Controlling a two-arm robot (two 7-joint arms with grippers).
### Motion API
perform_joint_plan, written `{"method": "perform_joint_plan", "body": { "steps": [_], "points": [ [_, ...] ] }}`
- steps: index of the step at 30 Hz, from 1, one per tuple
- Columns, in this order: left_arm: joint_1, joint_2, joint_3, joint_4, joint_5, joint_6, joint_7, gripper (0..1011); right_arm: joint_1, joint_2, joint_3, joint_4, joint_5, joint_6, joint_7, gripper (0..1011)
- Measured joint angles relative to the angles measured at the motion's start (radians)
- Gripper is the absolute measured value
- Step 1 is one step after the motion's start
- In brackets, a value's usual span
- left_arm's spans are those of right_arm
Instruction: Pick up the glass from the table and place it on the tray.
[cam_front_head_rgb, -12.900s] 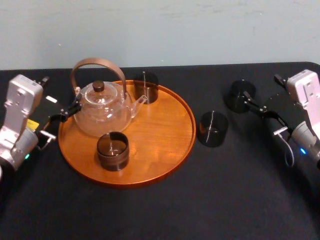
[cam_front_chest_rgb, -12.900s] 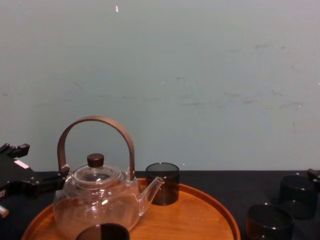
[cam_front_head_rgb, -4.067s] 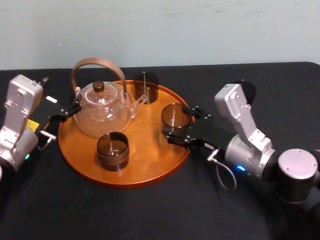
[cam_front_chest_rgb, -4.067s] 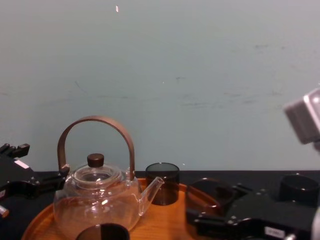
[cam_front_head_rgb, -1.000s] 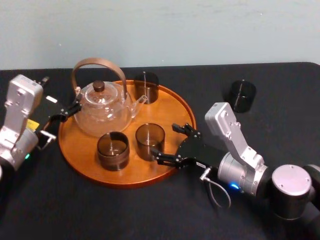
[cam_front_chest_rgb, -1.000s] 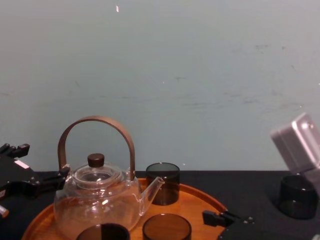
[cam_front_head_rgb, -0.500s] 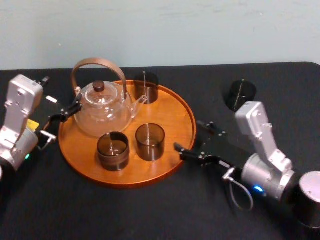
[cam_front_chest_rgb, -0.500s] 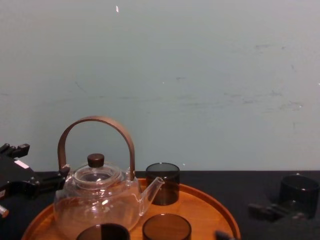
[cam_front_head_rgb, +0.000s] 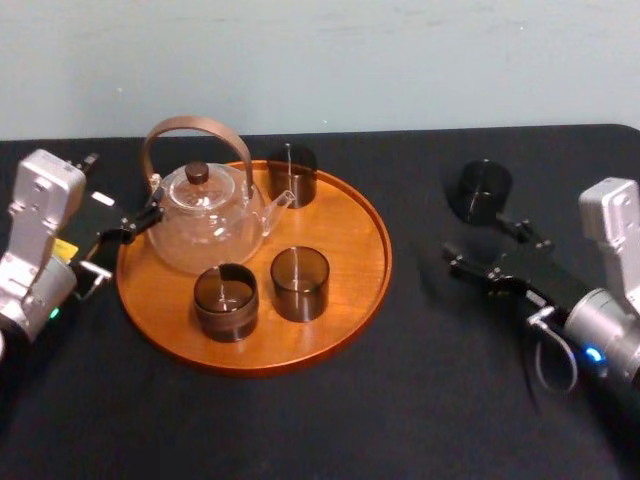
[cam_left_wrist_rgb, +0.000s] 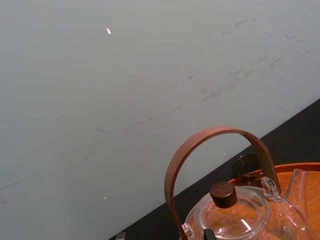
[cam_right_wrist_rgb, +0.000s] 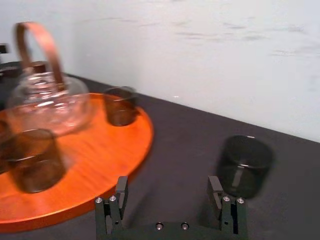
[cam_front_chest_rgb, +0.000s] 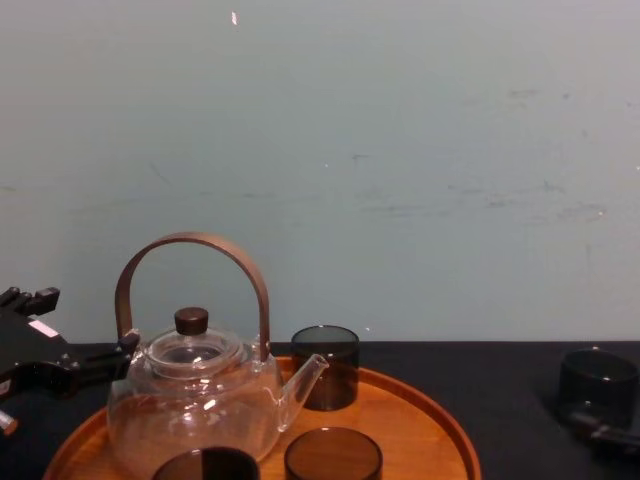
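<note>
Head view: three glasses (cam_front_head_rgb: 300, 283) on the tray (cam_front_head_rgb: 372, 228), last glass (cam_front_head_rgb: 484, 188) on the surface (cam_front_head_rgb: 420, 400). Right tool (cam_front_head_rgb: 475, 243) just short of it, spread wide, empty; left tool (cam_front_head_rgb: 128, 228) parked by the teapot (cam_front_head_rgb: 205, 215), grip open. Right wrist view: nothing between tool and glass. Chest view: teapot crowding tray's left.

soft, even light falls from above and the pale wall (cam_front_head_rgb: 400, 60) is evenly lit. small white glints sit on the glass teapot (cam_front_head_rgb: 205, 225), and the tray (cam_front_head_rgb: 340, 250) shines faintly. the matte black bench (cam_front_head_rgb: 300, 420) swallows light, so shadows barely show
</note>
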Motion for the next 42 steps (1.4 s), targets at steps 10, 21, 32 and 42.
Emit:
{"method": "perform_joint_plan", "body": {
  "steps": [10, 21, 32, 42],
  "points": [
    [0.0, 0.0, 0.0, 0.0, 0.0, 0.0, 0.0, 1010, 0.024, -0.011, 0.065, 0.066, 0.022, 0.001, -0.021, 1003],
    [0.0, 0.0, 0.0, 0.0, 0.0, 0.0, 0.0, 1010, 0.095, -0.035, 0.079, 0.153, 0.011, 0.005, -0.027, 1003],
    [0.0, 0.0, 0.0, 0.0, 0.0, 0.0, 0.0, 1010, 0.196, -0.069, 0.05, 0.265, -0.024, 0.011, -0.019, 1003],
    [0.0, 0.0, 0.0, 0.0, 0.0, 0.0, 0.0, 1009, 0.276, -0.098, 0.042, 0.378, -0.044, 0.011, -0.012, 1003]
  ]
}}
